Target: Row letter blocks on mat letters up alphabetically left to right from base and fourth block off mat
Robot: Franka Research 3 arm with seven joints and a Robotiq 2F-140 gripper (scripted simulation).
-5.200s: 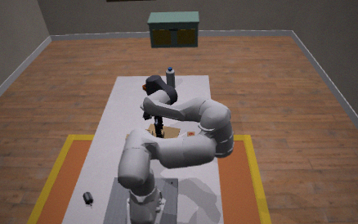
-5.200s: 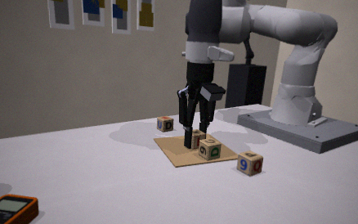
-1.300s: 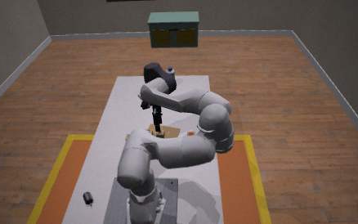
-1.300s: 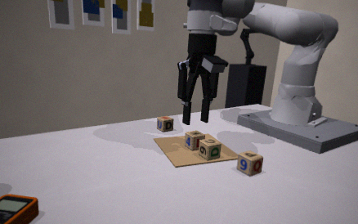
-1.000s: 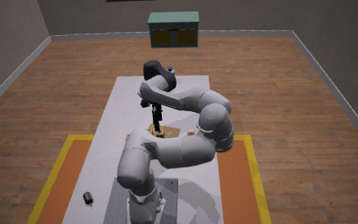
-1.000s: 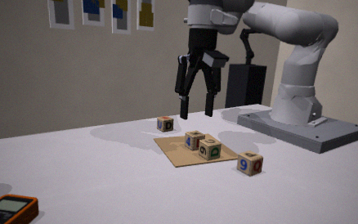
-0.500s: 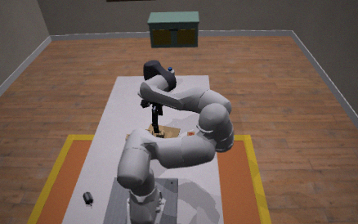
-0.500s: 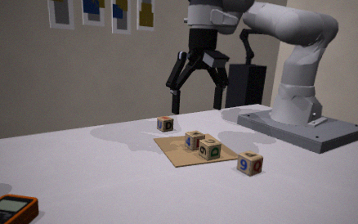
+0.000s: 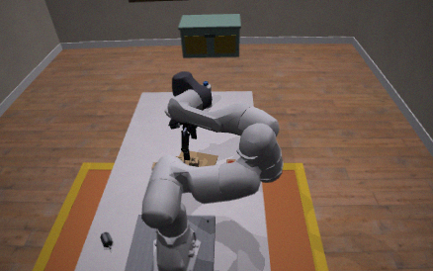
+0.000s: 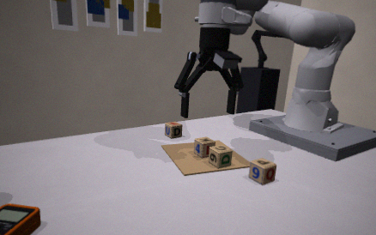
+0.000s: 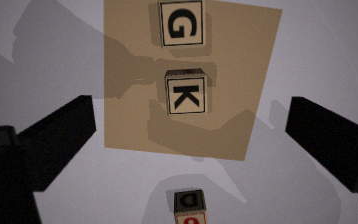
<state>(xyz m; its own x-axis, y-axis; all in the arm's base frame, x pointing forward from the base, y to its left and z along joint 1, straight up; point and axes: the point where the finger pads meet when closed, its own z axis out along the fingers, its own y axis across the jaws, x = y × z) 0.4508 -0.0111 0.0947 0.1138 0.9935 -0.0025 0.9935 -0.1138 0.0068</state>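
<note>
The tan mat bears two blocks. The G block is nearer its left edge, seen from the base. The K block is right of it, across a small gap. Both letters read upside down from the base. Off the mat to the right is a block with a red mark on top; that mark is cut off in the wrist view. A fourth block is off the mat to the left, its top letter D-like but unclear. My gripper is wide open and empty, above the K block.
An orange multimeter lies on the table near the exterior camera. A small dark object lies left of the robot's grey base plate. A blue-capped bottle stands at the table's far end.
</note>
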